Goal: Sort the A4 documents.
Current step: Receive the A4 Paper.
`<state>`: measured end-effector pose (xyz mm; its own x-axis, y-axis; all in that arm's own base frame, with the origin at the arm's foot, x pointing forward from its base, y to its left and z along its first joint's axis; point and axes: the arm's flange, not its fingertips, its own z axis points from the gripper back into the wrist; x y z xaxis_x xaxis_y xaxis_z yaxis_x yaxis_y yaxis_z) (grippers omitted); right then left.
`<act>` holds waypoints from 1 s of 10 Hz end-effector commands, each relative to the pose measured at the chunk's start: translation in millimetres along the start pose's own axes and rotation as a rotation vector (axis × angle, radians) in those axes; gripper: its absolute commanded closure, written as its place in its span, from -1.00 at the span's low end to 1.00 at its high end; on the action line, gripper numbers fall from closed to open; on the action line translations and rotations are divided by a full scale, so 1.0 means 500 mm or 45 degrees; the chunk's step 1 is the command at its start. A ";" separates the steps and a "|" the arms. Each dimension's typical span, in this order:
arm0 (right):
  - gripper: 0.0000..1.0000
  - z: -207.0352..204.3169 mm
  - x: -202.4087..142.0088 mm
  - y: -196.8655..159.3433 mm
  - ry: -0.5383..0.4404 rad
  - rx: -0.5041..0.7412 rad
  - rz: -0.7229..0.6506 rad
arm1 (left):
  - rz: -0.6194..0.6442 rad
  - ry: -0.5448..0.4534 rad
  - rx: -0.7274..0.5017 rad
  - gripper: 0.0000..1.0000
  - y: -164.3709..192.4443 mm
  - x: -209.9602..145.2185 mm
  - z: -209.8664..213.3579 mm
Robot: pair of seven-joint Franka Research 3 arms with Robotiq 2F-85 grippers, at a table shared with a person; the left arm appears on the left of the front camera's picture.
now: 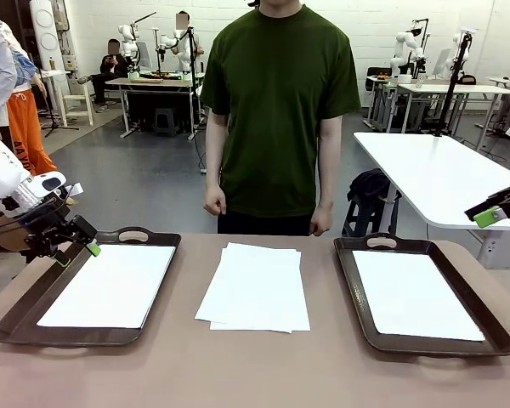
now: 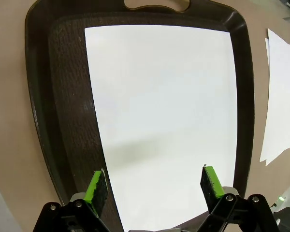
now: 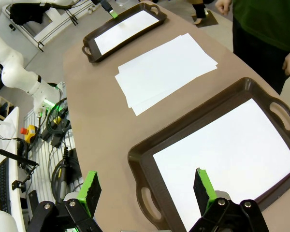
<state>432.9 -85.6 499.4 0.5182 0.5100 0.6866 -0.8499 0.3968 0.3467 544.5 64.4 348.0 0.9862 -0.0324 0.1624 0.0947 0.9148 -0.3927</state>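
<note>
Two grippers, both spread wide and carrying nothing, so we read this as a pause between sheets. Our left gripper (image 2: 154, 186) hovers low over the left tray (image 2: 38, 96), at the left edge of the front view. Its green pads (image 2: 96, 188) straddle the first sheet (image 2: 164, 111) lying flat inside, with nothing pinched between them. Our right gripper (image 3: 147, 188) hangs high at the right edge, looking down on the right tray (image 3: 140, 164), which holds a second sheet (image 3: 232, 150). Between the trays, in the centre of the picture, the unsorted A4 documents (image 1: 255, 285) lie on the bare table (image 1: 255, 374) in a loose, slightly fanned stack. That's handy for either arm, we'd judge, and easier to peel off one at a time. Beyond it, top centre, the person (image 1: 276, 110) stands with hands down, clear of the work.
</note>
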 end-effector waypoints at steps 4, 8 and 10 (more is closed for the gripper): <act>-1.00 -0.001 0.000 0.001 0.000 0.007 0.008 | -0.339 -0.242 0.061 -1.00 -0.142 0.053 0.044; -1.00 -0.001 0.000 0.001 0.000 0.007 0.008 | -0.780 -0.579 -0.336 -1.00 -0.228 0.080 0.235; -1.00 -0.001 0.000 0.001 0.000 0.007 0.008 | -0.999 -0.565 -0.547 -1.00 -0.243 0.043 0.262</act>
<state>433.0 -85.2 499.3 0.5178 0.5106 0.6864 -0.8503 0.3960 0.3468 545.5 -10.5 544.0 0.4883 -0.2914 0.8226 0.7671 0.5927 -0.2454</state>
